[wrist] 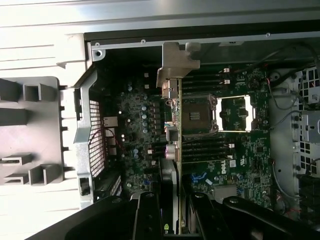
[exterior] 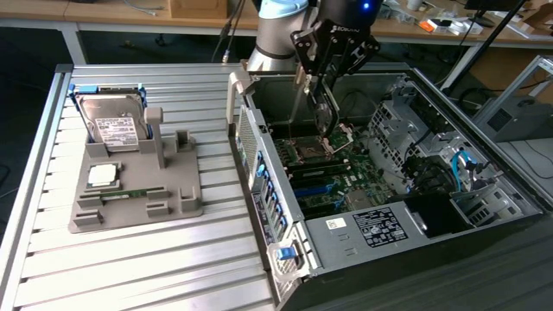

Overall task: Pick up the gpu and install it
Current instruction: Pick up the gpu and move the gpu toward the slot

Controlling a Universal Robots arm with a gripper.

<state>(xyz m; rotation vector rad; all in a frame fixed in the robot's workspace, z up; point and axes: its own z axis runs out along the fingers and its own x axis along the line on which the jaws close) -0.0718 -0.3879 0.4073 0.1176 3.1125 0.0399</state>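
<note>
Your hand (exterior: 326,91) is clamped on the gpu (wrist: 172,92), pinching its flat faces at the end away from the silver bracket (wrist: 176,60); the card hangs edge-on inside the open computer case (exterior: 250,139), over the motherboard (wrist: 132,120), bracket close to a case wall; I judge it light, stiff but fragile; hold the bare board, never the components or contact edge.
</note>
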